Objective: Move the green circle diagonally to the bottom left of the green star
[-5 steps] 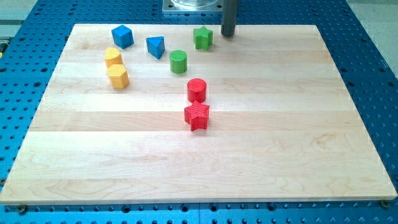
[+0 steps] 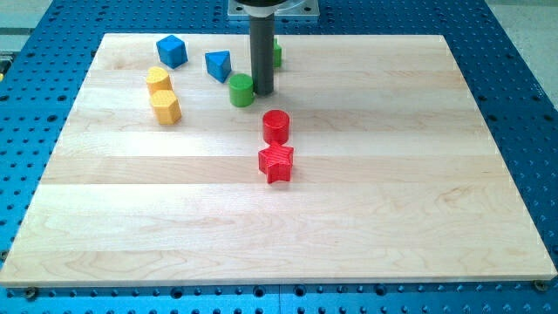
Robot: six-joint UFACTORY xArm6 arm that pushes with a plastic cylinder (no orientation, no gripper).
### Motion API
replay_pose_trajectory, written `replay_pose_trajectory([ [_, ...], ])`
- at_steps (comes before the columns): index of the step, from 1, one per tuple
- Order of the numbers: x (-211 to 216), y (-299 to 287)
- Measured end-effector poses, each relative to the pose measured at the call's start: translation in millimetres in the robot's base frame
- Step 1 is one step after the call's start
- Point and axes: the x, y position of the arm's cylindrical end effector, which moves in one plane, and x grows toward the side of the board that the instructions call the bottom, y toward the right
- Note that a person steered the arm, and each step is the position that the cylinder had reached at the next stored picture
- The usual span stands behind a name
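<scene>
The green circle is a short cylinder near the view's top, left of centre. My tip stands right against its right side. The green star sits behind the rod, up and to the right of the circle; only a sliver of it shows at the rod's right edge. The wooden board carries all the blocks.
A blue triangle lies just up-left of the green circle. A blue cube is further left. Two yellow blocks stand at the left. A red cylinder and a red star lie below my tip.
My tip has moved from the top edge right of the green star down and left to the green circle's right side. The circle has shifted slightly left and down.
</scene>
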Motion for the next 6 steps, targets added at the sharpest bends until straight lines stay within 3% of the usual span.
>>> replay_pose_trajectory([
  [1,-14.7,37.8],
  [2,-49.8,5.1],
  [3,-43.4,-9.8],
  [5,-66.4,44.7],
  [6,-18.7,123.5],
])
